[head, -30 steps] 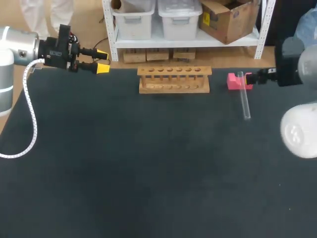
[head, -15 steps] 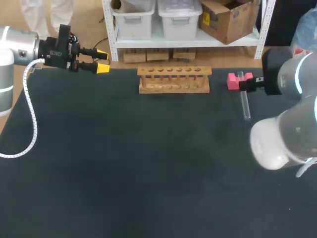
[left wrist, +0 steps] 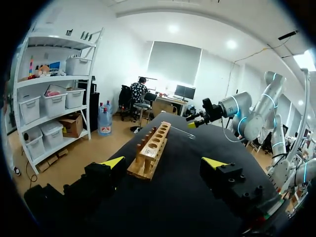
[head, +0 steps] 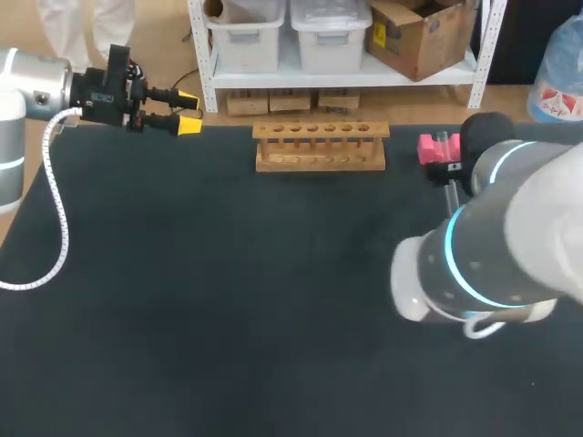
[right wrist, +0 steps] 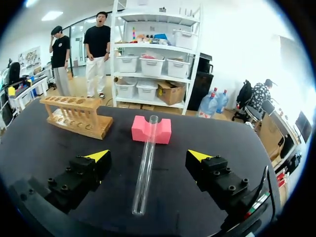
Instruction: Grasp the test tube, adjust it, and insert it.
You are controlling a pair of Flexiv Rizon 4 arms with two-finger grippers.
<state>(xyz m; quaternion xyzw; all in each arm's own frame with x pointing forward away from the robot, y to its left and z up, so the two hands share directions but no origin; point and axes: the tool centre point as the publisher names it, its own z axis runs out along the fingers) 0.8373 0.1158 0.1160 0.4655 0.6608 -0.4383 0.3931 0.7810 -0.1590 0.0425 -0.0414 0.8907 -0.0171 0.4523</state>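
Between the spread fingers of our right gripper [right wrist: 148, 156], the test tube [right wrist: 144, 170] lies slanted on the black table [head: 228, 300]. Its far end rests in the groove of a pink block [right wrist: 151, 130], and neither yellow tip touches the glass. The wooden rack [head: 321, 146] stands along the table's far edge, well apart from the block. Our left gripper [head: 187, 109], its fingers also spread, hangs at the far left corner, apart from the rack.

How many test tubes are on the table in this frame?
1. The test tube lies on the table with one end resting in the pink block, beside the wooden rack, whose visible holes look empty. None seems hidden.
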